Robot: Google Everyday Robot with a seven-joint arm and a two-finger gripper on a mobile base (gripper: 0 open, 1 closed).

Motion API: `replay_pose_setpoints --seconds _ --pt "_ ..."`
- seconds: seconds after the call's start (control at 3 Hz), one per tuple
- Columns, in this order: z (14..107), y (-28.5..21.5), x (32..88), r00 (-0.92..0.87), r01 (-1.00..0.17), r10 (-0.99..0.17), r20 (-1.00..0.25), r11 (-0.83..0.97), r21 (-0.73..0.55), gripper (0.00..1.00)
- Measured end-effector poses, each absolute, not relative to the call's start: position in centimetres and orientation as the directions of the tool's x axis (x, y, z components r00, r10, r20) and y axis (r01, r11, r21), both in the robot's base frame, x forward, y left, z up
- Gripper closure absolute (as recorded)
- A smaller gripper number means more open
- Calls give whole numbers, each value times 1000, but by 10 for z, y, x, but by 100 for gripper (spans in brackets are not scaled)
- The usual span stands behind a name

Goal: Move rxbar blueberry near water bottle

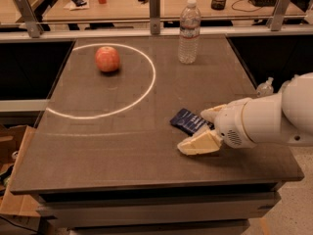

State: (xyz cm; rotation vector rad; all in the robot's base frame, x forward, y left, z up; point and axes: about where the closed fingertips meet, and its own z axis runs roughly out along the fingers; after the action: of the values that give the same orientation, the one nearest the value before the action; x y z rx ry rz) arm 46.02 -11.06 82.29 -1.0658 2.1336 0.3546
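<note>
water bottle (pixel 189 31): upper centre, at the far edge of the table (pixel 98 151)
apple (pixel 107 58): upper left
rxbar blueberry (pixel 187 121): lower right
gripper (pixel 193 131): right, seemingly straddling the bar

White arm (pixel 274 116) extends in from the right edge, forearm roughly level, wrist pointing left, gripper (pixel 191 131) low over the front-right part of the table (pixel 122 146), two cream fingers (pixel 200 143) spread apart, one nearer the camera, one farther back.
</note>
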Motion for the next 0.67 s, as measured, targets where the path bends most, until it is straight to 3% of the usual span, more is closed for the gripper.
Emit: replay_pose_setpoints --seconds 0.67 --pt "831 -104 461 -379 -789 -567 -731 610 -65 86"
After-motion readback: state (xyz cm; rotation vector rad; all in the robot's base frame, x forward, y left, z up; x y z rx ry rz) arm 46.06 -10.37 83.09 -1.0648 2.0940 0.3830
